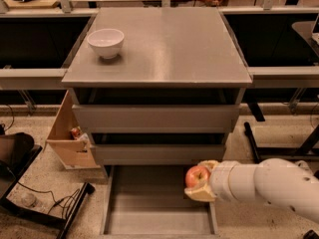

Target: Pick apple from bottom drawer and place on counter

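Observation:
The small red apple (196,176) with yellowish patches sits between the pale fingers of my gripper (202,179), which is shut on it. The gripper comes in from the right on a white arm (269,185) and holds the apple above the right side of the open bottom drawer (149,203), just below the front of the middle drawer. The grey counter (164,44) is the cabinet's top, well above the gripper.
A white bowl (105,42) stands on the counter's left side. Two shut grey drawers (154,117) sit above the open one. A cardboard box (70,138) and cables (45,203) lie on the floor at the left. Dark table frames flank the cabinet.

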